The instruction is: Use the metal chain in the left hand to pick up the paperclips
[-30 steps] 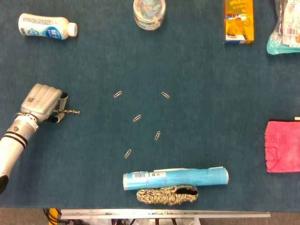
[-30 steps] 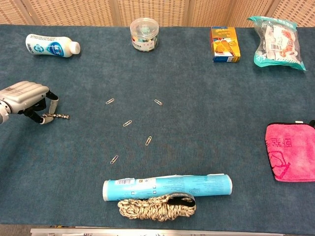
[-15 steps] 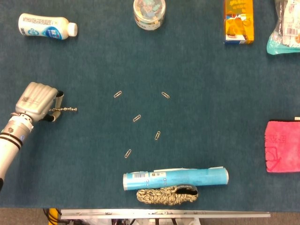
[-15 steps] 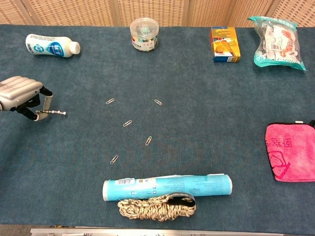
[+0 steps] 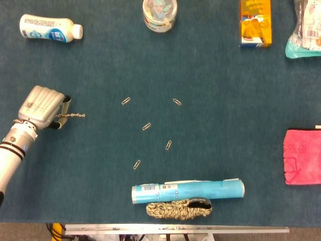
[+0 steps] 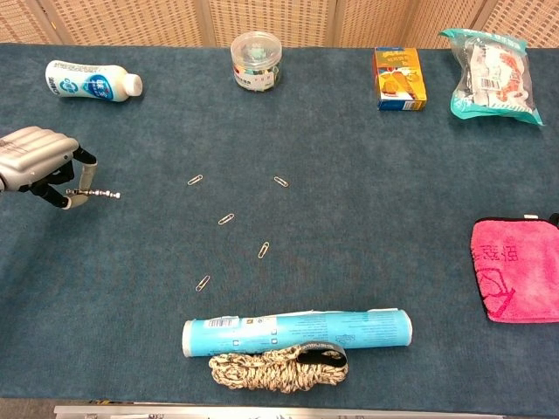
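Observation:
My left hand (image 5: 42, 107) (image 6: 39, 163) hovers at the left side of the table and pinches a short metal chain (image 5: 71, 115) (image 6: 98, 193) that sticks out to the right. Several paperclips lie loose on the blue cloth to its right: the nearest one (image 5: 126, 101) (image 6: 195, 180), a middle one (image 5: 146, 126) (image 6: 226, 218), a far one (image 5: 177, 101) (image 6: 280, 182), and lower ones (image 5: 168, 145) (image 5: 137, 164). The chain tip stands well short of the nearest clip. My right hand does not show in either view.
A white bottle (image 5: 49, 27) lies at the back left, a clear jar (image 5: 159, 13) at the back middle, an orange box (image 5: 255, 22) and a bagged item (image 6: 491, 74) at the back right. A pink cloth (image 5: 303, 156) sits right. A blue tube (image 5: 187, 190) and rope bundle (image 5: 178, 209) lie at the front edge.
My left hand with the chain rose slightly, with little sideways movement. The paperclips have not moved.

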### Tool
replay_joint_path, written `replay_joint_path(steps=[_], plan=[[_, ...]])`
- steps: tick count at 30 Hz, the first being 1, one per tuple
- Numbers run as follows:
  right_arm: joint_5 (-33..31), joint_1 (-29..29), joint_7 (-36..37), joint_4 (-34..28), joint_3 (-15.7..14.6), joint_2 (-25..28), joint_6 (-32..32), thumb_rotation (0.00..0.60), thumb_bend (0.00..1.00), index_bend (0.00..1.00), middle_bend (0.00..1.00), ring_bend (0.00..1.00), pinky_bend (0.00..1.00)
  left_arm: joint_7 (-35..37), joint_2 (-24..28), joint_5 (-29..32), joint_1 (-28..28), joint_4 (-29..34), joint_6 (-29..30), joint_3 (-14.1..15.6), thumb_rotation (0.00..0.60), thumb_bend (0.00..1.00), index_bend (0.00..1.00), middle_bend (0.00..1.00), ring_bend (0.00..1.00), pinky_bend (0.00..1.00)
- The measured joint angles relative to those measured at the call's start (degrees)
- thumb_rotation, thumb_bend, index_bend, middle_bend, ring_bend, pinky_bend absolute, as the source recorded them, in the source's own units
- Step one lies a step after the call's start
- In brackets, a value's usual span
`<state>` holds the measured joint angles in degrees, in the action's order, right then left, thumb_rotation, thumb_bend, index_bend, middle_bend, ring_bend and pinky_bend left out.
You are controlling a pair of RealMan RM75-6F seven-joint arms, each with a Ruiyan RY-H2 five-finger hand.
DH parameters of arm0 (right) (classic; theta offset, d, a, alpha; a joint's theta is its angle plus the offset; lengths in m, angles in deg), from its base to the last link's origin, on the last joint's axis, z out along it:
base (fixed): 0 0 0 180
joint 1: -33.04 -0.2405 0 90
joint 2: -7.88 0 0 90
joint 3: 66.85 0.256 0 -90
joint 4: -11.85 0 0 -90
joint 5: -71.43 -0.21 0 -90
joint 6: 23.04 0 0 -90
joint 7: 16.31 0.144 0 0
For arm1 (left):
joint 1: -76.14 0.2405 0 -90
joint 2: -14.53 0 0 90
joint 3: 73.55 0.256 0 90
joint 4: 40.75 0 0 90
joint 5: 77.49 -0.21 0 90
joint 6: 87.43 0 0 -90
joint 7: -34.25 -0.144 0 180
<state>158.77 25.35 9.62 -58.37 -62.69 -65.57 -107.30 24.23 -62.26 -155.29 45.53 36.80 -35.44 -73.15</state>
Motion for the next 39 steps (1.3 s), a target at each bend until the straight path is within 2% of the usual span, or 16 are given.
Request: replay_joint_path(steps=[16,27,39], plan=[[-0.55,0.38,0.57,0.51,0.23,0.01,-0.13,0.600,0.00,0.27,0.26,0.14,0.48,-0.25,-2.45,0.87,-3.84,-1.33,-1.59,-3.11,0.600,0.31,0.58,1.00,1.00,1.00],[-0.63,0.61,1.11,0.94,0.39,0.10,-0.41,0.600,0.00,0.27,0.26,0.14,0.48,0.61,-3.85,0.68,-6.30,-1.46,-3.50,-3.88,0.600,0.31,0.58,1.00,1.00,1.00],[-1.00,1.08,1.67,1.20,0.50,0.46,-0.58,0.600,0.00,0.27,0.26,0.14,0.48,2.87,-7.08,0.54,-9.23,-4.53,-5.28,-4.91,0.600,0.32,0.60,1.00,1.00,1.00]])
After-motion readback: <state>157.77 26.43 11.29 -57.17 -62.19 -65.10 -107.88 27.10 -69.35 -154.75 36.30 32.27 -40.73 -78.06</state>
